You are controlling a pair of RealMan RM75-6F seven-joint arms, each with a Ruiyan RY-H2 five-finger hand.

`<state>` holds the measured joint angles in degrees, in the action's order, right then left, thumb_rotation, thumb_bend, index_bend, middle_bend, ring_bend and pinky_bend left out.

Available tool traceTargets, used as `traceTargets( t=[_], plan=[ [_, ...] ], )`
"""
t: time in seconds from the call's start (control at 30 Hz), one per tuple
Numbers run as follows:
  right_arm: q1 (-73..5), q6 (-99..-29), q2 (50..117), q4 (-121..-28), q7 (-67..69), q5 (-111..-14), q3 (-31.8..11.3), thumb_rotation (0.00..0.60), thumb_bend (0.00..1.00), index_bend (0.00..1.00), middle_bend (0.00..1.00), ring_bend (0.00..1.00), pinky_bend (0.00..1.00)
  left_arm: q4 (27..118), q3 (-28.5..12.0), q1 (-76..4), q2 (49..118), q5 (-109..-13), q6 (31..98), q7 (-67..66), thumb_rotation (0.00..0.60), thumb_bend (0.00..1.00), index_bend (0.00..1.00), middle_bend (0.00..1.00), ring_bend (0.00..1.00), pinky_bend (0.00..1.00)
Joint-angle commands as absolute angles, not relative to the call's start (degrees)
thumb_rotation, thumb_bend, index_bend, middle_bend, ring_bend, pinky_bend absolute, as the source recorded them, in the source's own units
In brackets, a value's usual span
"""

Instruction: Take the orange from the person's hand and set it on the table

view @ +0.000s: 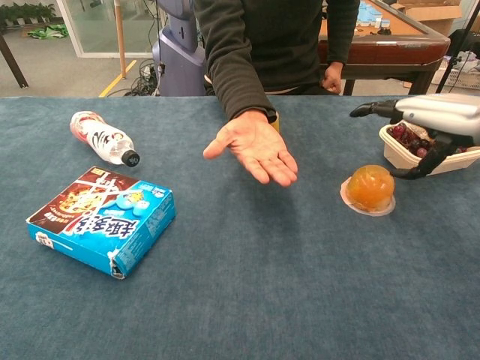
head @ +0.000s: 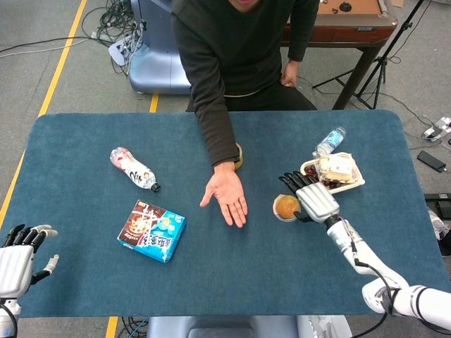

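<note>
The orange, in clear wrapping with a pale rim at its base, rests on the blue table right of centre. My right hand hovers just beside and above it, fingers spread, holding nothing. The person's hand lies palm up and empty at the table's middle. At the near left corner, my left hand stays open with its fingers apart; only the head view shows it.
A white tray of food sits right behind my right hand, a small water bottle beyond it. A blue snack box and a lying bottle occupy the left half.
</note>
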<state>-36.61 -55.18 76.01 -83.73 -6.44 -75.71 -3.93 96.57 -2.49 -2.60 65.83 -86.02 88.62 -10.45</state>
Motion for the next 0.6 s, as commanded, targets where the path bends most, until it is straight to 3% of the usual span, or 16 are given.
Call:
traceTargets(
  t=[0.03, 0.33, 0.6],
  plan=[
    [-32.3, -62.2, 71.7, -88.9, -9.0, -77.0, -3.9, 0.600, 0.26, 0.01, 0.14, 0.00, 0.18, 96.5, -2.5, -2.7, 65.9, -85.9, 88.5, -10.5, 0.600, 0.30, 0.36, 0.28, 0.23, 0.11],
    [-22.6, -74.2, 65.5, -94.7, -10.5, -79.4, -0.6, 0.600, 0.26, 0.12, 0.21, 0.05, 0.23, 96.1, -2.8, -3.6, 66.7, -85.8, 87.3, -10.6, 0.600, 0.30, 0.36, 0.28, 0.23, 0.11],
    [-14.6, -82.1, 61.9, -96.9, -10.9, -80.9, 2.2, 0.600, 0.26, 0.15, 0.22, 0.06, 0.23, 95.8, -3.2, -5.1, 67.8, -86.1, 85.9, -11.0, 0.600, 0.30, 0.36, 0.28, 0.23, 0.11]
  ],
)
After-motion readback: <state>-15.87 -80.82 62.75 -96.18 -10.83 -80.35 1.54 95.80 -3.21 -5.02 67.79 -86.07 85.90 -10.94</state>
